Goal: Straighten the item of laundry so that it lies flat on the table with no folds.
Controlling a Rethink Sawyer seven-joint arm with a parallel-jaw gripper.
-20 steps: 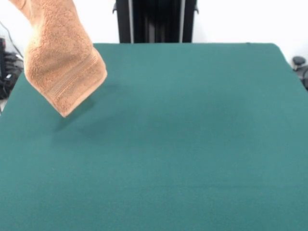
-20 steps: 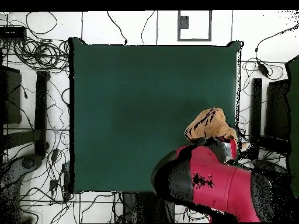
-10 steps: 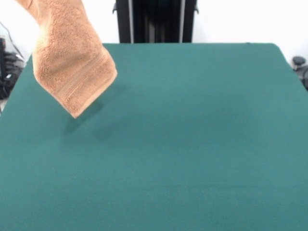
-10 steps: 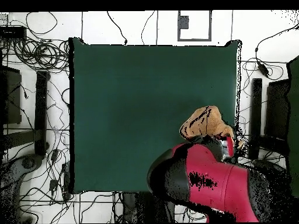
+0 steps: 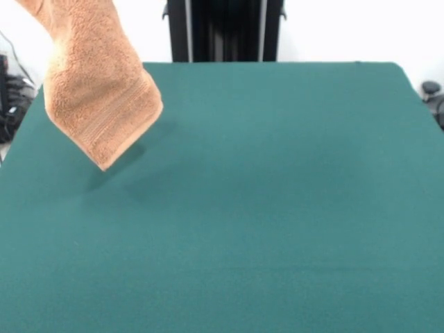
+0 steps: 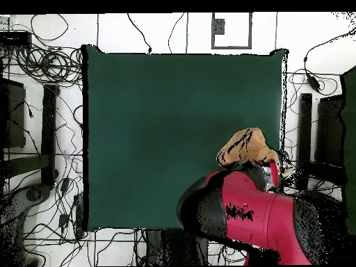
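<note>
Towel [image 5: 97, 97] fills the upper left of the front view, hanging clear of the tabletop [image 5: 277, 208] with its top running out of the frame and one corner pointing down, a woven band crossing it just above that corner. Its shadow falls on the green cloth just beneath and beside the low corner. In the overhead view the towel [image 6: 242, 147] shows as a bunched tan mass at the right of the frame, near the tabletop's [image 6: 174, 125] right edge, just above the red arm [image 6: 243, 215] that covers the lower right.

Only the overhead view shows the hand itself: it sits above the front view's top edge and at the end of the red arm from above, clenched on the cloth. The hang suggests the towel is held by an upper corner or edge.

Terry cloth like this looks soft, light and limp; it will drape and crease wherever it touches down, and will not slide easily on the felt. Corners or hems seem the best places to grip, so the body can be laid out and drawn flat.
</note>
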